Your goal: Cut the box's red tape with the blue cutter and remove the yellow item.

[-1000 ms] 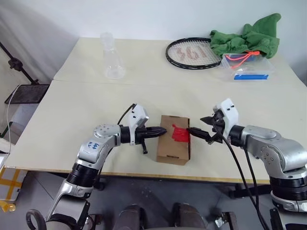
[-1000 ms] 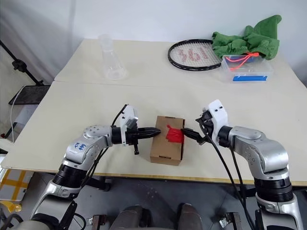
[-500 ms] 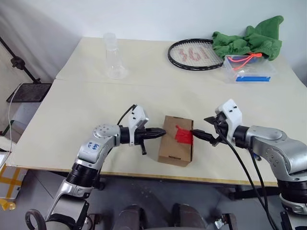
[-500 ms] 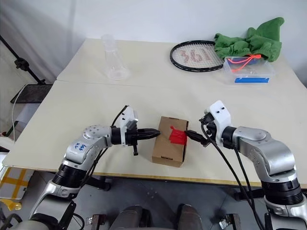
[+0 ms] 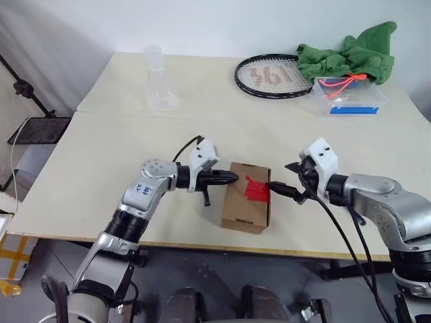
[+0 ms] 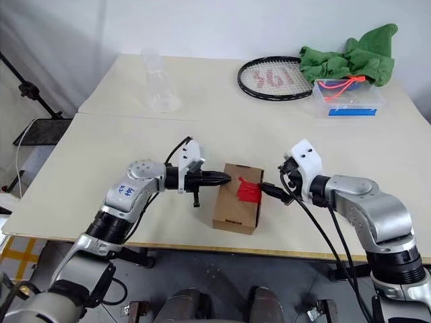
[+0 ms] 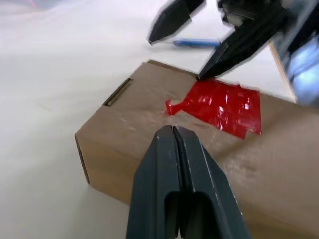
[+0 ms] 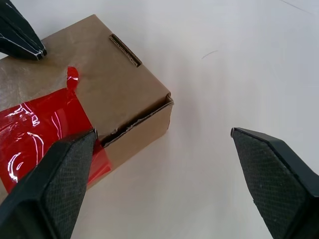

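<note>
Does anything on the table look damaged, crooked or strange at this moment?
Yes. The strip of red tape on the small brown cardboard box is wrinkled, and one corner has curled up off the cardboard. The box's flap edge near it looks ragged. The closed left hand holds nothing.

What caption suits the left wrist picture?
Shut left gripper over small brown cardboard box with red tape.

The two head views looked forward and down over the table (image 5: pixel 101 145) from above, sharing nearly the same scene. The left wrist view looked close along its closed fingers (image 7: pixel 182 174) at the box (image 7: pixel 124 144). The right wrist view looked down close between its spread fingers (image 8: pixel 271 167), sharing that box and the red tape (image 8: pixel 42 124).
</note>
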`<move>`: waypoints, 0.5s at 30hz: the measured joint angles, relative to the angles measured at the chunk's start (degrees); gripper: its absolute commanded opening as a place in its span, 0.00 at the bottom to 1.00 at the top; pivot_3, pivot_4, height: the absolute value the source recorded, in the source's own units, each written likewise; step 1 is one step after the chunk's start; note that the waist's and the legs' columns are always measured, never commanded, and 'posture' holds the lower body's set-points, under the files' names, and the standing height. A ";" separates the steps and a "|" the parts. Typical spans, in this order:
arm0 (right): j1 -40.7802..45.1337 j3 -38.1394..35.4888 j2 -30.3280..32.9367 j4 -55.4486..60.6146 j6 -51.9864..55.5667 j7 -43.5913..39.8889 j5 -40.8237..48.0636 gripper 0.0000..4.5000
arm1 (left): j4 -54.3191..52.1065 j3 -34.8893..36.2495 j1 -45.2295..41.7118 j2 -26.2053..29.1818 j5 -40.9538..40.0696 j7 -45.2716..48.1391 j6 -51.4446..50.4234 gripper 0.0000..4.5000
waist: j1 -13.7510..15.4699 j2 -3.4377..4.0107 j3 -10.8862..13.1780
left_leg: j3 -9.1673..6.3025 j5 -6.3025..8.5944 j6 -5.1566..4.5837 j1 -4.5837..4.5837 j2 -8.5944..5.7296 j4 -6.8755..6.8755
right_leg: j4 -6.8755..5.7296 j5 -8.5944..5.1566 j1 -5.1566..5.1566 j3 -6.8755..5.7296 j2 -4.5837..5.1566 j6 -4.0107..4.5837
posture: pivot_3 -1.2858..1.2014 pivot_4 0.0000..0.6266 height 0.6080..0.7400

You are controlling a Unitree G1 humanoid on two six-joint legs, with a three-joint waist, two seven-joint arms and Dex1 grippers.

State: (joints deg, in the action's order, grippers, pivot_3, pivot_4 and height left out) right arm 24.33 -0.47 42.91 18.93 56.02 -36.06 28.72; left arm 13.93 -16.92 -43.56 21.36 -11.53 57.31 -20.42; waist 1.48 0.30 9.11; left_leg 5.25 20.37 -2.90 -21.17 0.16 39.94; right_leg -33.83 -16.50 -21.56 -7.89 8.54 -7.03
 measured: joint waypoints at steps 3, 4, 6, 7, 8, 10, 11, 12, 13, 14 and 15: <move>0.13 0.09 0.01 0.01 0.01 -0.40 -0.13 0.99 | 0.33 -2.10 -1.68 0.29 2.51 1.73 1.68 0.00 | -0.09 0.00 0.00 | -0.01 0.01 0.00 0.01 0.02 -0.03 | 0.01 0.00 0.00 0.01 0.01 -0.01 | 0.52 0.24 1.00; 0.18 0.12 0.01 0.02 0.02 -0.49 -0.20 0.99 | 0.24 -2.75 -2.20 0.51 3.14 2.31 1.86 0.00 | -0.09 0.00 0.00 | -0.02 0.01 0.01 0.01 0.03 -0.03 | 0.02 0.00 0.00 0.00 0.01 -0.01 | 0.52 0.24 1.00; 0.20 0.14 0.01 0.10 0.03 -0.52 -0.30 0.99 | -0.21 -3.97 -2.94 0.95 4.47 3.14 1.61 0.00 | -0.13 0.01 -0.01 | -0.02 0.01 0.01 0.02 0.03 -0.05 | 0.02 0.00 0.00 0.01 0.01 -0.01 | 0.52 0.24 1.00; 0.20 0.15 0.02 0.15 0.05 -0.52 -0.37 0.99 | -0.51 -4.44 -3.08 1.04 4.93 3.47 1.54 0.00 | -0.13 0.01 -0.01 | -0.02 0.01 0.01 0.02 0.03 -0.05 | 0.02 0.00 0.00 0.01 0.01 -0.01 | 0.52 0.24 1.00; 0.19 0.15 0.02 0.23 0.08 -0.52 -0.44 0.99 | -0.67 -4.61 -3.10 1.05 5.06 3.66 1.52 0.00 | -0.13 0.01 -0.01 | -0.02 0.01 0.01 0.02 0.03 -0.05 | 0.02 0.00 0.00 0.01 0.01 -0.01 | 0.52 0.24 1.00; 0.16 0.15 0.07 0.52 0.20 -0.48 -0.58 0.99 | -0.95 -4.77 -3.06 1.05 5.25 3.98 1.53 0.00 | -0.13 0.01 -0.01 | -0.03 0.01 0.01 0.02 0.04 -0.05 | 0.03 0.00 0.00 0.02 0.03 -0.01 | 0.52 0.24 1.00; 0.15 0.15 0.09 0.57 0.23 -0.47 -0.60 0.99 | -1.02 -4.80 -3.04 1.05 5.27 4.05 1.53 0.00 | -0.12 0.01 -0.01 | -0.03 0.01 0.01 0.02 0.04 -0.05 | 0.03 0.00 0.00 0.02 0.03 -0.01 | 0.52 0.24 1.00; 0.12 0.18 0.32 0.71 0.25 -0.46 -0.63 0.99 | -1.28 -4.88 -2.95 1.05 5.30 4.11 1.50 0.00 | -0.11 0.01 -0.01 | -0.04 0.01 0.00 0.01 0.05 -0.05 | 0.04 0.00 0.00 0.02 0.04 -0.01 | 0.52 0.24 1.00; 0.10 0.21 0.67 0.90 0.25 -0.47 -0.63 0.99 | -1.55 -4.99 -2.83 1.04 5.30 4.15 1.49 0.00 | -0.10 0.01 -0.01 | -0.05 0.01 0.00 0.01 0.05 -0.06 | 0.05 0.00 0.00 0.02 0.05 0.00 | 0.52 0.24 1.00; 0.00 0.28 1.05 1.08 0.24 -0.49 -0.67 0.99 | -1.83 -5.08 -2.69 1.04 5.30 4.22 1.47 0.00 | -0.07 0.01 -0.01 | -0.07 0.02 0.00 0.01 0.05 -0.07 | 0.05 0.00 0.00 0.02 0.06 0.00 | 0.52 0.24 1.00; -0.15 0.44 1.50 1.07 0.19 -0.57 -0.74 0.99 | -2.08 -5.14 -2.55 1.04 5.30 4.34 1.46 0.00 | -0.04 0.01 -0.01 | -0.09 0.02 0.00 0.01 0.04 -0.07 | 0.06 0.00 0.01 0.02 0.08 0.00 | 0.52 0.24 1.00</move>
State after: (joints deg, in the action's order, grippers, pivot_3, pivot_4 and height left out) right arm 24.19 -0.04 44.41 20.00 56.22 -36.64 27.99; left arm 11.85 -22.06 -46.11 22.40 -6.23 61.65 -18.96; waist 1.44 0.31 9.10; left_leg 5.17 20.40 -2.90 -21.15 0.20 39.87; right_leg -33.77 -16.50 -21.56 -7.87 8.62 -7.03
